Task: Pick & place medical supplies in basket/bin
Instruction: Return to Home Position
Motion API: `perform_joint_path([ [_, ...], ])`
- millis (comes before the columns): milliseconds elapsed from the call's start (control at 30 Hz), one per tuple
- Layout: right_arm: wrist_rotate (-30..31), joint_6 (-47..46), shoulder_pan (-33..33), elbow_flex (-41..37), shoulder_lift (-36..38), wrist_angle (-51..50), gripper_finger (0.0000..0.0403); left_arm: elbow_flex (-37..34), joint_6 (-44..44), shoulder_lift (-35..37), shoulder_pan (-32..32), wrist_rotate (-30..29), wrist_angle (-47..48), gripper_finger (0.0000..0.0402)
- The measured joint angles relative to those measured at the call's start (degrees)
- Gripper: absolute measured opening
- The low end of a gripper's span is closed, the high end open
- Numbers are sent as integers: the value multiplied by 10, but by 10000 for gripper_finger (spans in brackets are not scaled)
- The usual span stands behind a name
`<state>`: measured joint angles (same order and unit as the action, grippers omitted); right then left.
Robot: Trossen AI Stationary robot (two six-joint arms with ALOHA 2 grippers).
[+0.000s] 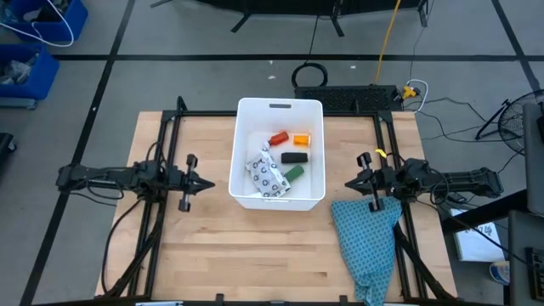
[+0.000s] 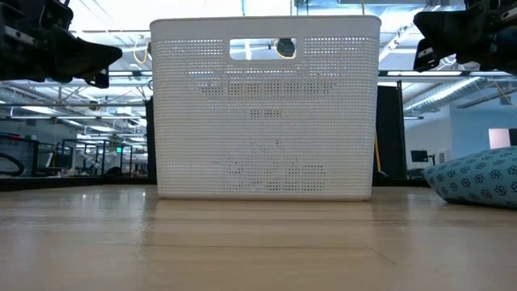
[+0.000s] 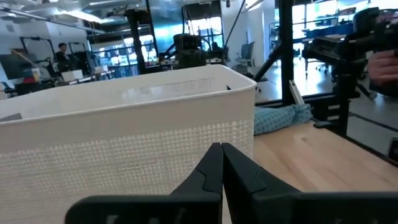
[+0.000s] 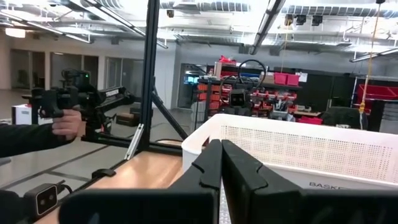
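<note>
Supplies [image 1: 285, 160] lay together inside the white basket [image 1: 280, 104] at the middle of the table [image 1: 255, 246]. Its long axis ran crosswise to the line joining the left gripper [image 1: 209, 183] and the right gripper [image 1: 348, 183]. Both pointed at it from opposite sides, just outside its long walls, fingers pressed together on nothing, about equally near. Going home, I judged, meant each drawing straight back from it.

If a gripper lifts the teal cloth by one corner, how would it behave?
The teal cloth lies bunched in soft folds, so it is probably floppy and would hang limp. It looks thin, so it is likely light.
</note>
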<state>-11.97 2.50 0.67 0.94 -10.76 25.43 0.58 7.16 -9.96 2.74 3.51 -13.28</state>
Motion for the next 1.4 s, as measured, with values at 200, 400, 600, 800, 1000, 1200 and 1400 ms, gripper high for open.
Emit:
perform_joint_path([
  [200,-1,-25,0,-1,0,13,0,0,-23,0,0,-5,3,3],
  [400,-1,-34,0,-1,0,13,0,0,-60,-1,0,-5,14,25],
  [600,-1,-34,0,-1,0,13,0,0,-59,-1,0,-6,15,36],
  [800,-1,-34,0,-1,0,13,0,0,-59,-1,0,-6,14,37],
  [1000,-1,-34,0,-1,0,13,0,0,-59,-1,0,-6,15,37],
  [1200,-1,-34,0,-1,0,13,0,0,-59,-1,0,-6,15,37],
  [1400,-1,-34,0,-1,0,13,0,0,-59,-1,0,-6,14,37],
])
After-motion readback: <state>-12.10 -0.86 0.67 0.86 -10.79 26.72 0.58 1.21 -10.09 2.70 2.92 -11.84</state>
